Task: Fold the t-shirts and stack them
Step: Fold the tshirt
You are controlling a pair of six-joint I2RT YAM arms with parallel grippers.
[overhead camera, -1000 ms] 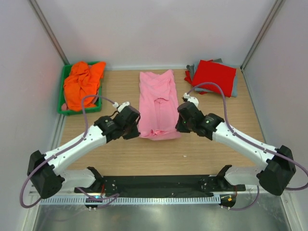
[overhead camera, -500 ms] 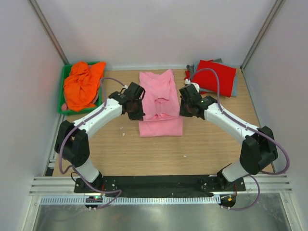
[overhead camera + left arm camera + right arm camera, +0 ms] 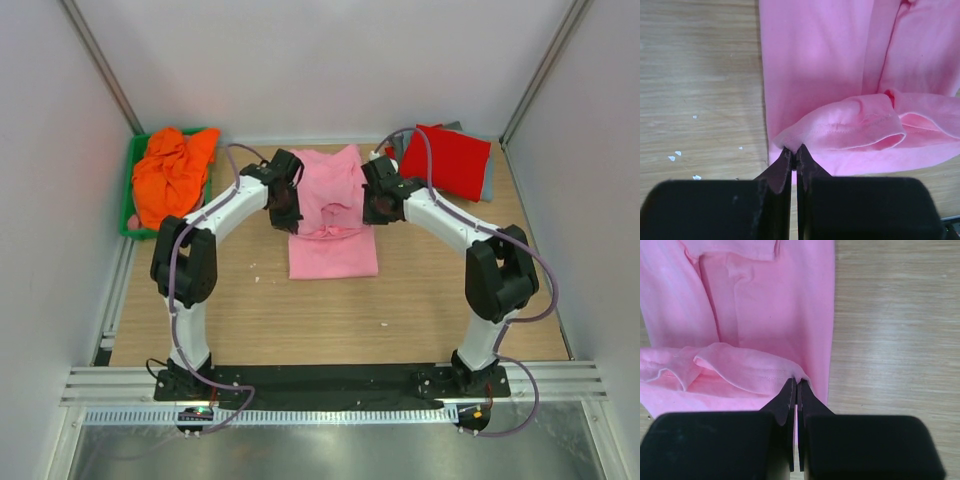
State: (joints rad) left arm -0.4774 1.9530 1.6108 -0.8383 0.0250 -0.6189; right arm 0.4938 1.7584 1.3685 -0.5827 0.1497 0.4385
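Note:
A light pink t-shirt point(image 3: 332, 215) lies lengthwise in the middle of the table, its near hem lifted and carried back over itself. My left gripper point(image 3: 291, 222) is shut on the hem's left corner point(image 3: 790, 142). My right gripper point(image 3: 369, 214) is shut on the hem's right corner point(image 3: 801, 376). The lifted hem sags between them in both wrist views. A bright orange t-shirt point(image 3: 172, 176) is bunched up at the far left. A folded red t-shirt point(image 3: 446, 160) lies on a grey one point(image 3: 486, 182) at the far right.
The orange shirt sits in a green tray point(image 3: 131, 221) against the left wall. White walls close the table at the back and both sides. Small white specks point(image 3: 675, 156) lie on the wood left of the pink shirt.
Both grippers have carried the pink shirt's near hem away from the arm bases toward the far end, folding the shirt over itself. Both arms are stretched further out.

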